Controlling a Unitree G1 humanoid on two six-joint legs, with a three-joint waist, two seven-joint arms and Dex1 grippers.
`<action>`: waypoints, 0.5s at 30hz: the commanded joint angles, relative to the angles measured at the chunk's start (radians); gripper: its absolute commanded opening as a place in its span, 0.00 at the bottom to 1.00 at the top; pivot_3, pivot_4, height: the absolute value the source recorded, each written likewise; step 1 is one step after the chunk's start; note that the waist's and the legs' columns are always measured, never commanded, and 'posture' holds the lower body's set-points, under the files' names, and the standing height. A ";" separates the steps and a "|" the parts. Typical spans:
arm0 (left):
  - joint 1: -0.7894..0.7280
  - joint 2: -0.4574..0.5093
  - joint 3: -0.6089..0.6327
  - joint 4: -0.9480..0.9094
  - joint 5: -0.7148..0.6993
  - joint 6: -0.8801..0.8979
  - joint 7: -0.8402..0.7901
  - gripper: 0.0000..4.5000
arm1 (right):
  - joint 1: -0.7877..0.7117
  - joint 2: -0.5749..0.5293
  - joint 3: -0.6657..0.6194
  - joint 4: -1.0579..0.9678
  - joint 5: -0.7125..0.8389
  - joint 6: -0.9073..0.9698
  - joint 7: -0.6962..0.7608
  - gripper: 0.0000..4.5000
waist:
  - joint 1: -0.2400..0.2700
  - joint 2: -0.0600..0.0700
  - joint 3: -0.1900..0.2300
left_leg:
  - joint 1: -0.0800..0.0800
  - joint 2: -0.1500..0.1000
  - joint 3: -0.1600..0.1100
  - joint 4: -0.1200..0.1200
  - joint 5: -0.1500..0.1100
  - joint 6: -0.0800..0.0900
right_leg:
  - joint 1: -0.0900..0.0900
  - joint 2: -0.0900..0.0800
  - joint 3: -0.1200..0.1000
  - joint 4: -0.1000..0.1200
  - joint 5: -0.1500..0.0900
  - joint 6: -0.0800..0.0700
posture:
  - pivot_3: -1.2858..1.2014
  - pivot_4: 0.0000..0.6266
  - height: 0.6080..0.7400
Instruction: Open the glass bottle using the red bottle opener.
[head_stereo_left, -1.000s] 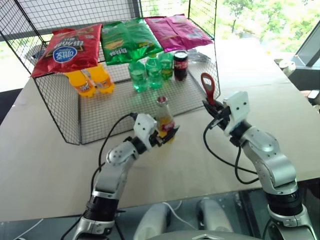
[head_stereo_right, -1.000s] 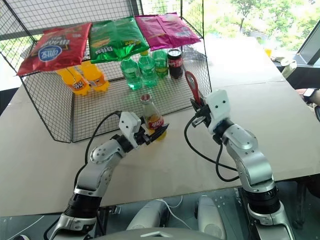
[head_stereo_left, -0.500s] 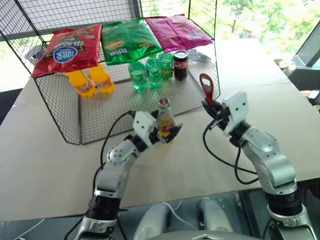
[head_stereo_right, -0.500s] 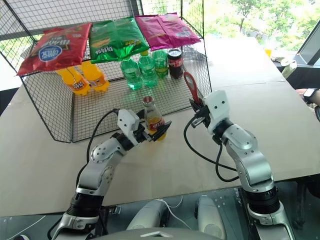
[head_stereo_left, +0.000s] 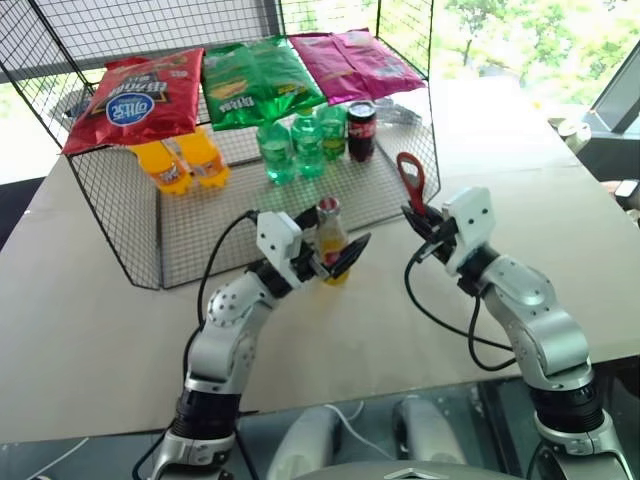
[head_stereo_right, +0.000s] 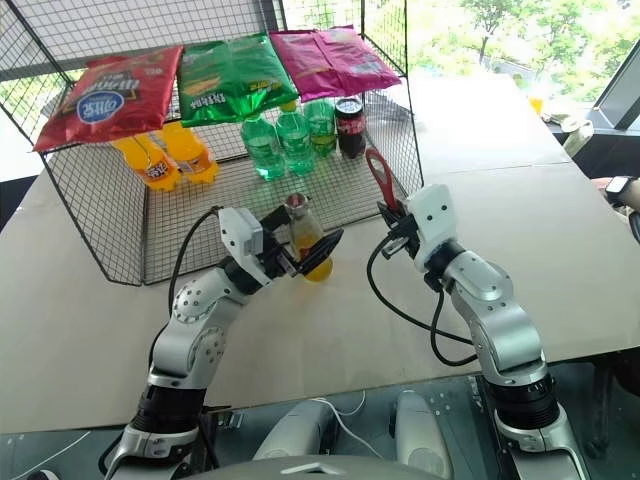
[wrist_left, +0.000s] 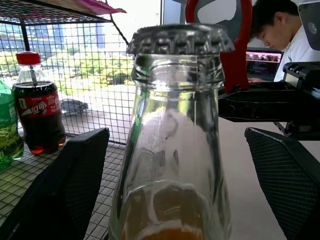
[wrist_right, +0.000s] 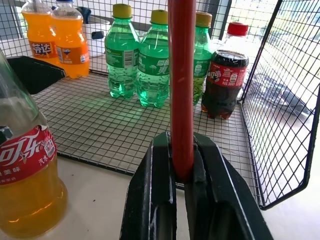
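The left gripper (head_stereo_left: 335, 262) has opened from a closed hold at the label of the glass bottle (head_stereo_left: 330, 238) to its full spread and has risen slightly, so its fingers (wrist_left: 75, 185) now stand apart on either side of the neck without touching the glass. The bottle stands upright on the table (head_stereo_left: 90, 330), unsupported, just in front of the open edge of the wire rack (head_stereo_left: 140, 235), with its metal cap (wrist_left: 180, 39) still crimped on. The right gripper (head_stereo_left: 418, 218) has not moved; its jaws are clamped on the handle of the red bottle opener (head_stereo_left: 411, 175), which points upward with its loop head uppermost, to the right of the bottle and apart from the cap. In judgement, the bottle is not steadied at this moment, and levering the cap off would tip it unless the left gripper closes again, probably higher up near the neck. The opener head must then be brought over and down onto the cap rim. Behind the bottle, on the rack floor, stand green plastic bottles (head_stereo_left: 290, 145), a dark cola bottle (head_stereo_left: 361, 130) and orange plastic bottles (head_stereo_left: 185, 160); snack bags (head_stereo_left: 240, 75) lie on the top shelf. The rack's right wall (head_stereo_left: 425, 130) stands close behind the opener and limits its swing in that direction. A person (wrist_left: 280, 30) sits in the background of the left wrist view.
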 joint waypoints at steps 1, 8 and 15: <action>0.001 -0.010 0.006 -0.043 -0.033 -0.036 -0.018 1.00 | 0.001 0.004 -0.006 -0.034 0.000 -0.020 0.003 0.00 | 0.000 0.000 0.000 | 0.000 0.000 0.000 0.000 0.000 0.000 | 0.000 0.000 0.000 0.000 0.000 0.000 | 0.52 0.24 1.00; 0.009 -0.023 0.013 -0.037 -0.048 -0.062 -0.020 1.00 | -0.001 0.004 -0.003 -0.033 0.000 -0.020 0.007 0.00 | 0.000 0.000 0.000 | 0.000 0.000 0.000 0.000 0.000 0.000 | 0.000 0.000 0.000 0.000 0.000 0.000 | 0.52 0.24 1.00; 0.008 -0.023 0.026 -0.023 -0.022 -0.096 0.008 1.00 | -0.004 0.003 -0.001 -0.031 0.000 -0.020 0.013 0.00 | 0.000 0.000 0.000 | 0.000 0.000 0.000 0.000 0.000 0.000 | 0.000 0.000 0.000 0.000 0.000 0.000 | 0.52 0.24 1.00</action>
